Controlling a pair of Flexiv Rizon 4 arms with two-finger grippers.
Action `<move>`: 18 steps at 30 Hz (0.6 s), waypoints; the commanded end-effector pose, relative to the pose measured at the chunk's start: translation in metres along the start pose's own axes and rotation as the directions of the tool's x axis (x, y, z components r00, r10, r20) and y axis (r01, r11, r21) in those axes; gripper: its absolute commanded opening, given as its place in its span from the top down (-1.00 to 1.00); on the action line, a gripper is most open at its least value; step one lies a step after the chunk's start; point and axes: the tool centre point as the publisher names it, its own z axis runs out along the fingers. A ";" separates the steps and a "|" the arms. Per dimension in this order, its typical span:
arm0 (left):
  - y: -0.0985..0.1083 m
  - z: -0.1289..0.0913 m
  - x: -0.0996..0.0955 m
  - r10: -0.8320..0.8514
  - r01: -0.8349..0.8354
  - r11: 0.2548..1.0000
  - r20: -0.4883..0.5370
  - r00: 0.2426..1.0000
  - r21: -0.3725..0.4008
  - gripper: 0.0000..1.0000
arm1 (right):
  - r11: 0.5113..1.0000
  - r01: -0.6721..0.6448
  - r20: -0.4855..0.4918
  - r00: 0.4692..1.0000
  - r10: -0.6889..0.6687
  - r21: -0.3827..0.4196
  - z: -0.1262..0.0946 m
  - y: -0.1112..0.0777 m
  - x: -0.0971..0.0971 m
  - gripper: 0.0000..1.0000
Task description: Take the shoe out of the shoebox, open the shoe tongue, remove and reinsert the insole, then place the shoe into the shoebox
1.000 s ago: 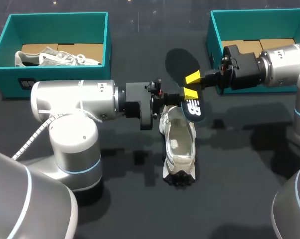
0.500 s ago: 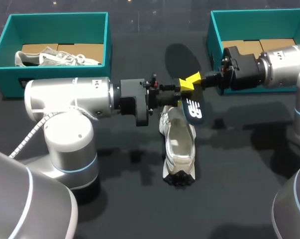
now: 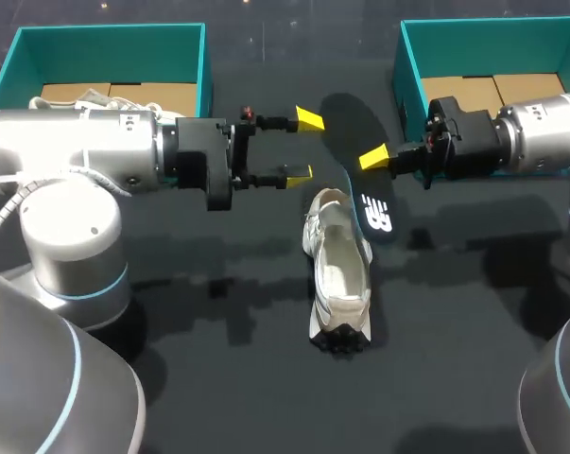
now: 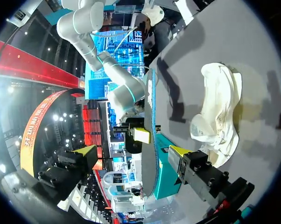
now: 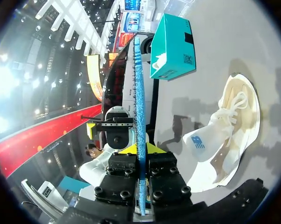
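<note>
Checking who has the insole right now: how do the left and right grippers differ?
The left gripper is open, fingers wide apart, gripping nothing; the right gripper is shut on the dark insole. The left gripper sits apart from the insole, on one side; the right gripper meets it from the other. Both hover over the table near the white shoe.

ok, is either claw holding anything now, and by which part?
Right claw is shut on the insole, pinching its side edge about midway along its length. Left claw is open, holding nothing.
</note>
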 end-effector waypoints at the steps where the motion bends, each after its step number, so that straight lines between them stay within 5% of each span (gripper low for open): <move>1: -0.001 -0.002 0.000 0.001 -0.001 1.000 0.001 1.000 -0.001 -1.00 | 1.000 0.000 0.001 1.000 0.000 0.001 0.001 0.000 -0.001 1.00; 7: 0.008 -0.004 -0.004 0.000 -0.001 1.000 -0.020 1.000 -0.006 -1.00 | 1.000 0.000 0.001 1.000 0.000 0.001 0.001 0.000 -0.001 1.00; 9: 0.019 -0.003 -0.007 0.031 -0.037 0.999 -0.136 0.990 -0.040 -1.00 | 1.000 0.003 -0.002 1.000 -0.003 0.004 0.001 0.000 -0.001 1.00; 14: 0.043 -0.007 -0.005 0.166 -0.166 0.985 -0.402 0.900 0.036 -1.00 | 1.000 0.001 -0.026 1.000 -0.001 -0.010 0.004 -0.007 -0.009 1.00; 18: 0.043 -0.007 -0.005 0.166 -0.166 0.985 -0.402 0.900 0.036 -1.00 | 1.000 -0.007 -0.038 0.999 0.006 -0.024 0.006 -0.013 -0.012 1.00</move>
